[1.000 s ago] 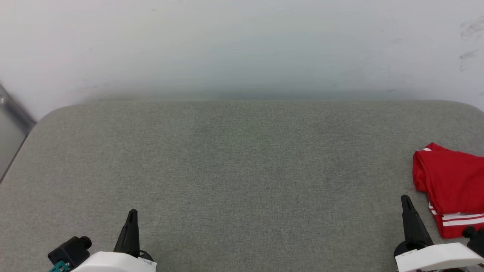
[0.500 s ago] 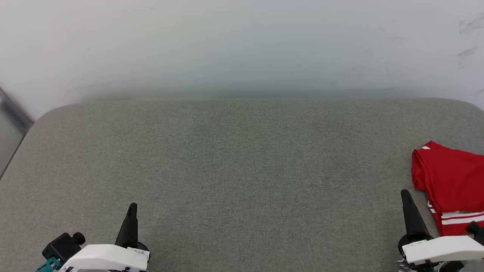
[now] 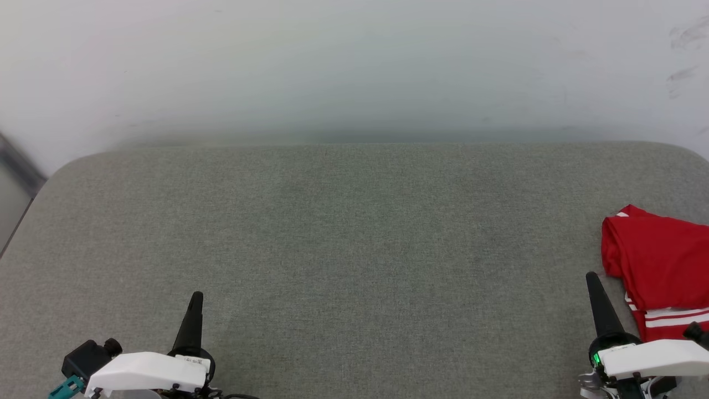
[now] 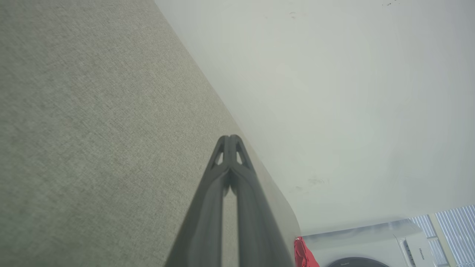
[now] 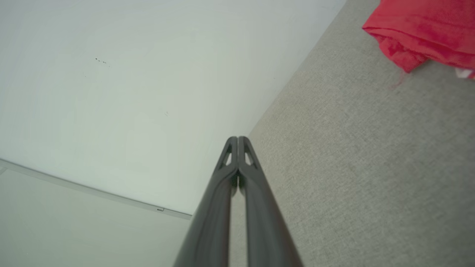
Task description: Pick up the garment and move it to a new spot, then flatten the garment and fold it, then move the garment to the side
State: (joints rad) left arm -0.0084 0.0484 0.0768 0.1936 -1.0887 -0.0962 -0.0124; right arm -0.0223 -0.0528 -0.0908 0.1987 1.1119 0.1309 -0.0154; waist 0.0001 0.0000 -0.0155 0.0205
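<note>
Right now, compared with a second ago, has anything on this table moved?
Barely. The whole head view slid slightly, so the camera shifted. The left end effector and the right end effector crept a little forward over the table. Nothing was grasped or released: both stay shut and empty. The garment lies folded at the table's right edge as before.

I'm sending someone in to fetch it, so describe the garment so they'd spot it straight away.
Start at the wide grey-green fabric-covered surface that runs along the pale wall. Go to its right end, where the garment lies bundled just to the right of the right gripper. Its bright red cloth, with white stripes near the front edge, stands out against the plain grey.
</note>
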